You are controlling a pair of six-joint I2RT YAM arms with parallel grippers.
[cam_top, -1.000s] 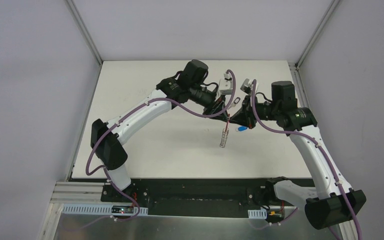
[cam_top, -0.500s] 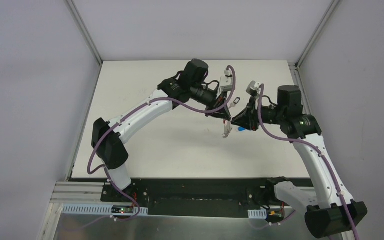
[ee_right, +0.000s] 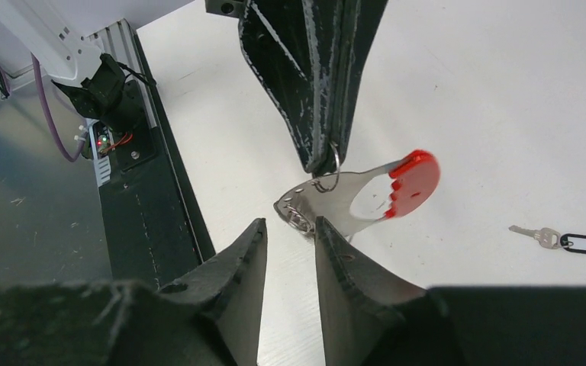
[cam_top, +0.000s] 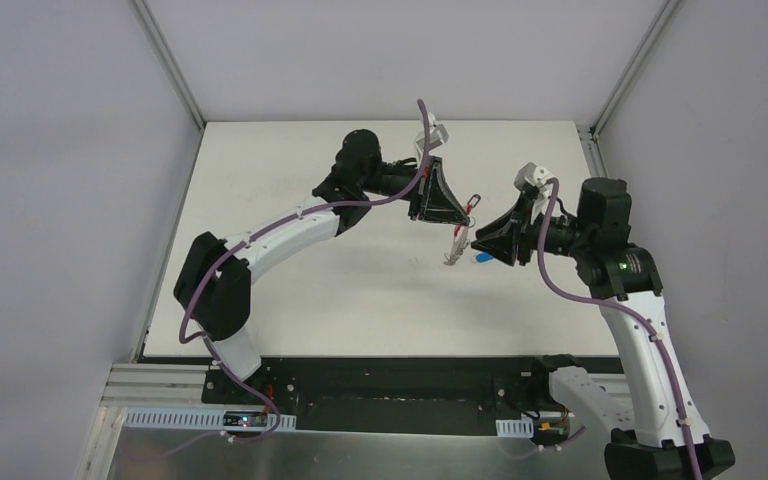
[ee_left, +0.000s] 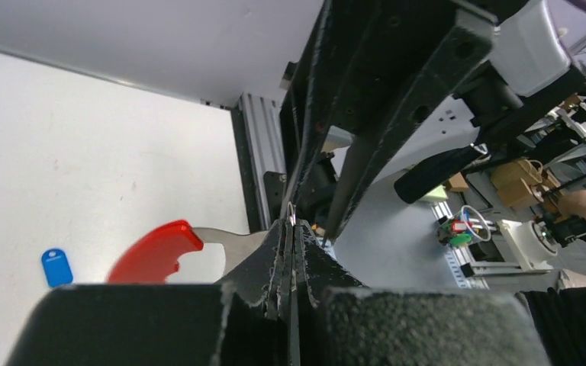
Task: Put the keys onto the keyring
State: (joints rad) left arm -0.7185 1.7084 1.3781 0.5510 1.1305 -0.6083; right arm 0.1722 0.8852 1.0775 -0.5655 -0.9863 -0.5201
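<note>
My left arm has turned its wrist and swung back, and the keyring now hangs higher than it did a second ago. My right arm has risen a little and its jaws have come apart.

My left gripper [ee_right: 322,156] is squeezed tight on one small metal ring at the top of the keyring [ee_right: 351,197]. I hold it by that one ring so that the rest hangs free in the air above the table [cam_top: 290,290]. The flat silver part and the red end [ee_left: 156,252] stick out to the side, and the little rings dangle at the low end, easy to reach.

My right gripper [ee_right: 290,225] is just beside those little rings. Its fingers [ee_right: 248,252] stand a bit apart, with nothing between them.

The blue key [ee_left: 56,267] lies flat on the table, under my right gripper in the top view. The silver key [ee_right: 538,235] with its dark loop lies further off. Neither key is on the keyring yet, so I think one must be picked up next.

I can read no words or labels on anything. The blue head looks blank.
</note>
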